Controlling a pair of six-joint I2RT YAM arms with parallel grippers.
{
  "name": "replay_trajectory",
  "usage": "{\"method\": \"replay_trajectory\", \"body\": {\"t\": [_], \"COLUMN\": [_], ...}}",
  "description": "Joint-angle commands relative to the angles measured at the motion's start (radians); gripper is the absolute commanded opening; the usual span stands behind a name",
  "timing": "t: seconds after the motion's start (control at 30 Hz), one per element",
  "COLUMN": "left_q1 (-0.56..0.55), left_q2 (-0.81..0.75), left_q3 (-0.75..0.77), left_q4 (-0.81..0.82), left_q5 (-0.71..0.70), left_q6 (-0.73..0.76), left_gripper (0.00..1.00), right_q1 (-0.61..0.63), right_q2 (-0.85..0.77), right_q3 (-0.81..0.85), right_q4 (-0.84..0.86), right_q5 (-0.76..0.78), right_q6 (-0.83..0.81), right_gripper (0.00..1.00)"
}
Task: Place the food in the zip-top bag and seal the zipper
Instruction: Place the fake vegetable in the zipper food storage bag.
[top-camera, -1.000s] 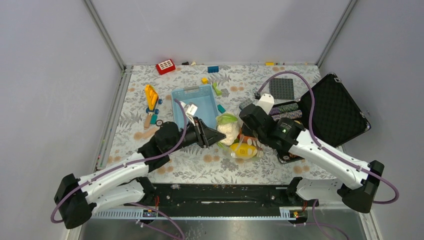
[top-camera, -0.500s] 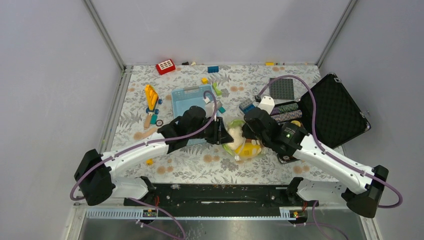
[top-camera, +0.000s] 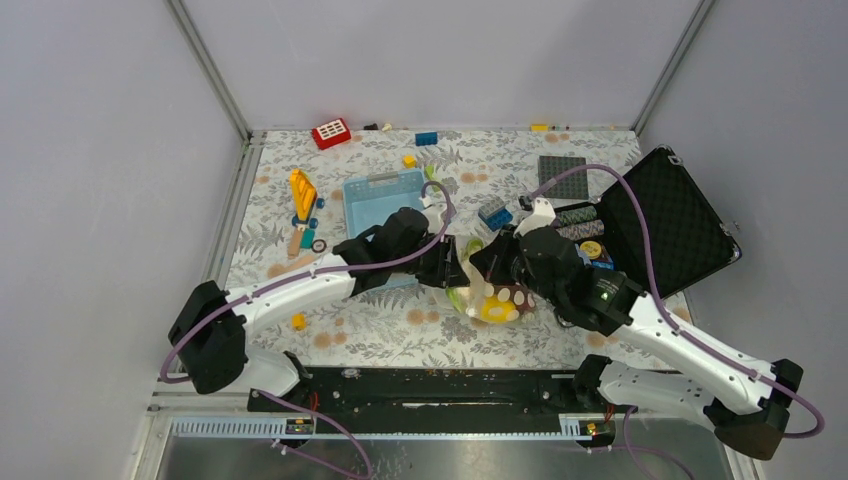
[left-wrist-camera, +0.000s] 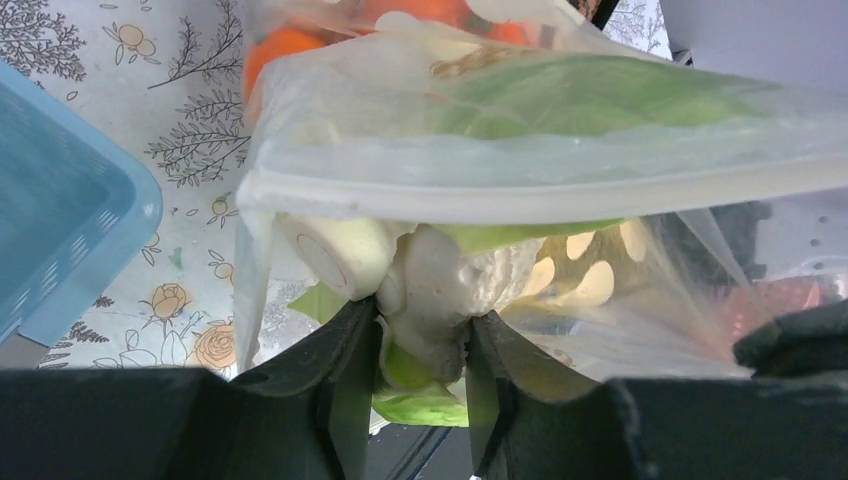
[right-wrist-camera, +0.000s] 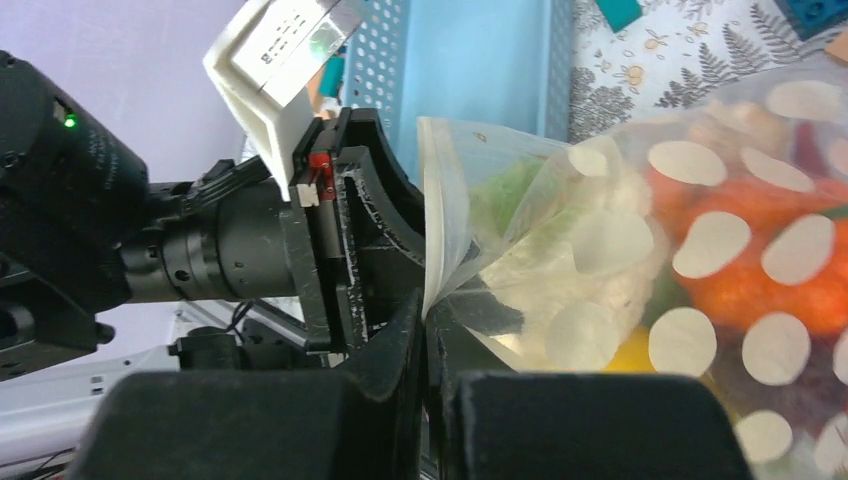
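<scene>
Pinching the rim of the bag (right-wrist-camera: 720, 240), the right jaws hold its mouth open beside the basket (top-camera: 372, 192). The left jaws, clamped on the cauliflower (left-wrist-camera: 435, 285), sit at that mouth to feed it in.

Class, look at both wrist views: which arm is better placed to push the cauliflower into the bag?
Left. The left gripper clamps the cauliflower at the zip-top bag's open mouth; the right gripper is shut on the bag's edge, holding it.
</scene>
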Motion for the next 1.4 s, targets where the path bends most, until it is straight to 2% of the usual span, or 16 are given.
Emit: {"method": "replay_trajectory", "body": {"t": [0.0,0.27,0.43,0.53,0.73,0.83,0.9,0.93,1.1,1.2,1.37], "left_q1": [-0.004,0.001,0.042,0.046,-0.005,-0.031,-0.045,-0.052,-0.072,-0.074,-0.075], "left_q2": [0.01,0.067,0.017,-0.011,-0.01,-0.006,-0.006,-0.008,-0.036,-0.069,-0.161], "left_q3": [0.069,0.151,0.091,0.075,0.087,0.108,0.122,0.123,0.095,0.082,0.037], "left_q4": [0.049,0.054,0.111,0.094,0.04,0.029,-0.001,-0.01,-0.026,-0.012,0.101], "left_q5": [-0.019,-0.034,0.014,-0.064,-0.316,-0.357,-0.391,-0.403,-0.387,-0.309,-0.042], "left_q6": [0.003,-0.177,-0.243,-0.271,-0.416,-0.42,-0.409,-0.404,-0.343,-0.276,-0.13], "left_gripper": [0.0,0.0,0.01,0.04,0.02,0.04,0.09,0.17,0.4,0.62,0.98], "right_q1": [0.012,0.012,0.012,0.012,0.012,0.012,0.012,0.012,0.012,0.012,0.012], "right_q2": [-0.038,-0.018,-0.047,-0.08,-0.079,-0.053,-0.05,-0.055,-0.099,-0.119,-0.109], "right_q3": [-0.012,-0.043,-0.048,-0.073,-0.116,-0.117,-0.115,-0.117,-0.143,-0.169,-0.176], "right_q4": [0.174,0.203,0.121,0.115,0.209,0.227,0.228,0.228,0.228,0.226,0.214], "right_q5": [-0.056,-0.125,-0.103,-0.088,-0.128,-0.163,-0.151,-0.136,-0.004,0.058,0.084], "right_q6": [0.031,0.071,0.06,0.075,0.145,0.157,0.162,0.165,0.192,0.218,0.22], "right_gripper": [0.0,0.0,0.0,0.0,0.0,0.0,0.0,0.0,0.0,0.0,0.0]}}
